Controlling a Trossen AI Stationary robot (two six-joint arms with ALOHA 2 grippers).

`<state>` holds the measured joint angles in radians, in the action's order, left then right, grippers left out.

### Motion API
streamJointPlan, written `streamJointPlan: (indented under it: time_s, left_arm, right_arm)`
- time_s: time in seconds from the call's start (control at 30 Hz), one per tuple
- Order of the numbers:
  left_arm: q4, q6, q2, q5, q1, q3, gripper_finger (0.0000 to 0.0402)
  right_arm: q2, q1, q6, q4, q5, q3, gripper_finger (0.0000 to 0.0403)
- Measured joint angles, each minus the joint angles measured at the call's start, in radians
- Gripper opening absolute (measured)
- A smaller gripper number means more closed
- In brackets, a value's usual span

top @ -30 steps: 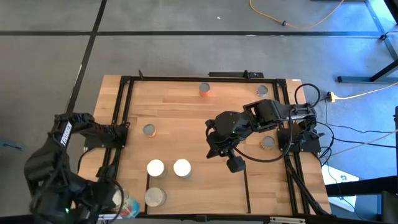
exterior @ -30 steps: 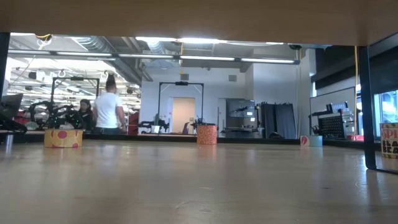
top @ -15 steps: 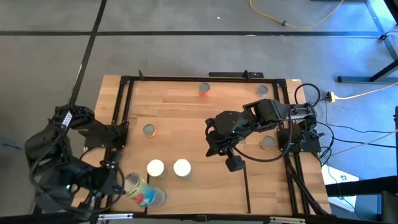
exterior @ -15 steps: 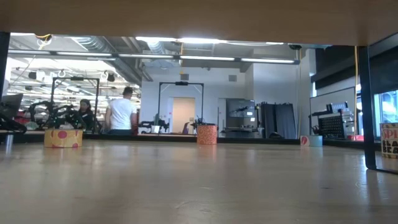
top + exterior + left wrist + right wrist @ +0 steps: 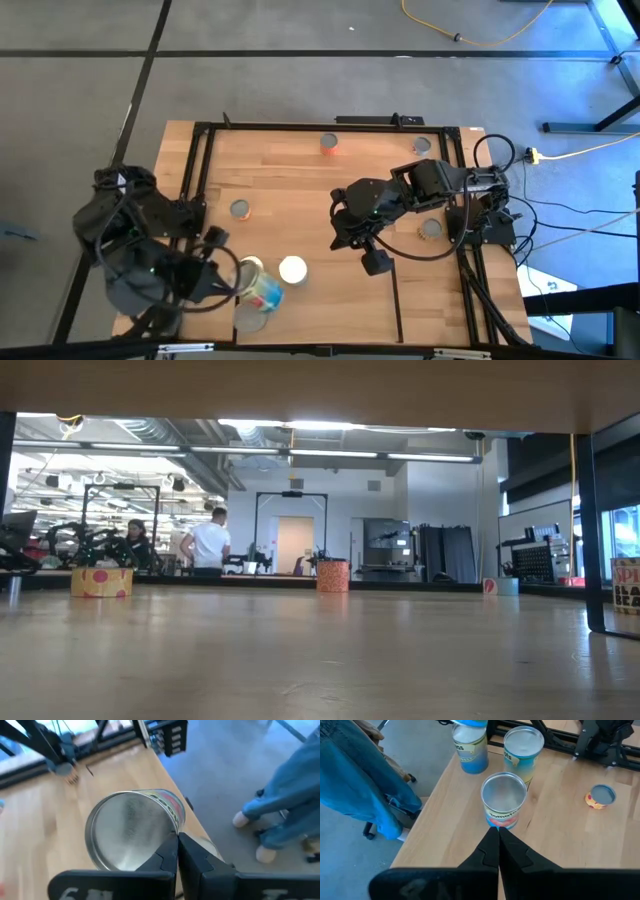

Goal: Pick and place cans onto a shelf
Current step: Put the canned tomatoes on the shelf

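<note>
L gripper [image 5: 228, 278] is over the shelf [image 5: 330, 320] at the table's near-left, carrying a tilted can [image 5: 262, 291] w/ yellow-blue sides; its fingertips look pressed together beside the can's rim in the wrist view, so can't tell just how the can is held. Three more cans sit on the shelf w/ it: grey top [image 5: 249, 318], white top [image 5: 292, 268], one partly hidden [image 5: 250, 264]. R gripper [image 5: 377, 262], fingers together on nothing, hangs mid-table; further back, loose cans at [image 5: 239, 209], [image 5: 431, 228], [image 5: 329, 143], [image 5: 421, 146].

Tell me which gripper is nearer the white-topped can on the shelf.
Right. The left gripper carries a tilted can right beside the white-topped can on the shelf. The right gripper hangs nearer, toward the table's middle.
</note>
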<state>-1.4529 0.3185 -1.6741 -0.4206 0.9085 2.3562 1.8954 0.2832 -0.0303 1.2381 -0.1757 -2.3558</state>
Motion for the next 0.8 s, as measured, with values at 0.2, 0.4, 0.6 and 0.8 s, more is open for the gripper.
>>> streamJointPlan:
  time_s: [0.2, 0.4, 0.6, 0.8]
  left_arm:
    - [0.053, -0.099, 0.000, -0.014, -0.056, 0.000, 0.0000]
    - [0.111, -0.197, -0.009, -0.001, -0.095, 0.000, 0.0000]
    - [0.117, -0.274, -0.051, 0.046, -0.113, -0.001, 0.0000]
    - [0.110, -0.279, -0.093, 0.105, -0.133, 0.000, 0.0000]
  right_arm:
    - [0.000, 0.000, -0.001, 0.000, 0.000, 0.000, 0.0000]
    - [-0.003, 0.000, -0.005, -0.003, 0.048, 0.000, 0.0000]
    - [-0.033, 0.000, -0.033, -0.057, 0.055, 0.000, 0.0000]
    - [-0.079, 0.000, -0.045, -0.078, 0.122, 0.000, 0.0000]
